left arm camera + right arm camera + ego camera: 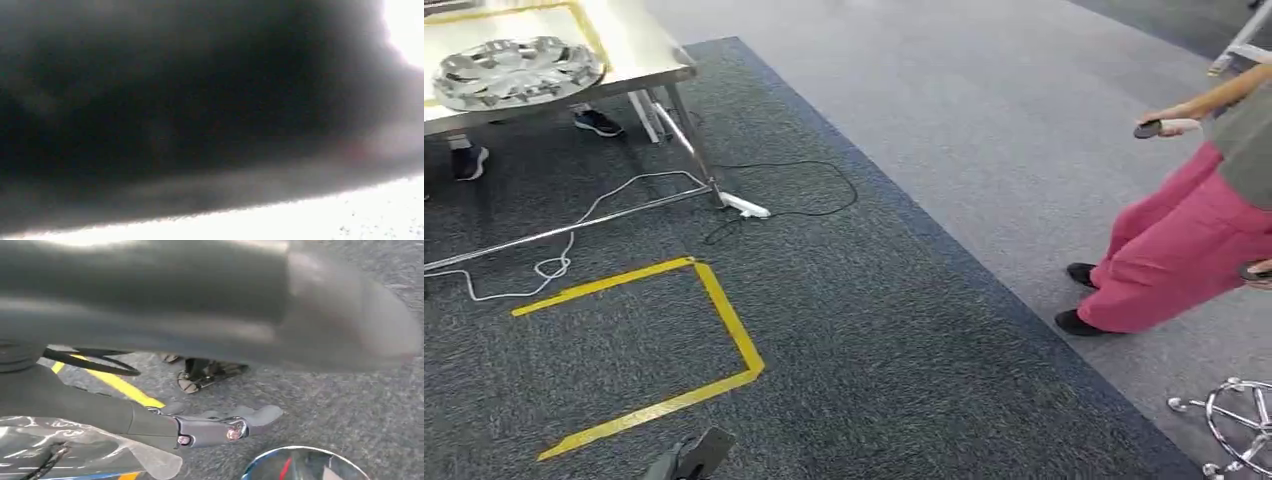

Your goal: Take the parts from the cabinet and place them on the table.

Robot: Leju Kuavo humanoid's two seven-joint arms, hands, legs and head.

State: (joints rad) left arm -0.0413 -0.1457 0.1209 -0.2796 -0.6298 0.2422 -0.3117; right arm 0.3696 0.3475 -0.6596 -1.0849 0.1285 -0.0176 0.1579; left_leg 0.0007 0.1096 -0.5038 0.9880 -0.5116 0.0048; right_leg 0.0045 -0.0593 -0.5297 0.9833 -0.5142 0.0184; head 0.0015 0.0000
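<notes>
A silver, spoked, round wheel-cover part [516, 70] lies flat on the shiny metal worktop [639, 50], inside a rectangle of yellow tape on its surface. No container is to be seen.

In the right wrist view the right robot hand [220, 427] hangs over the dark grey carpet [864, 340] with its fingers stretched out straight, slightly apart, holding nothing. Just beside it are a crumpled sheet of clear plastic [75, 445] and a curved shiny chrome edge [305, 462]; what this edge belongs to I cannot tell. The wheel-cover part is well apart from this robot hand. The left wrist view is dark and blurred, so the state of the left robot hand I cannot tell.

On the carpet there is an angle of yellow tape [714, 320]. A white cable [554, 265] and a thin black cable [824, 190] run near the worktop leg. A person in pink trousers [1184, 250] stands on the lighter grey floor [984, 110], near a chrome chair base [1239, 420].
</notes>
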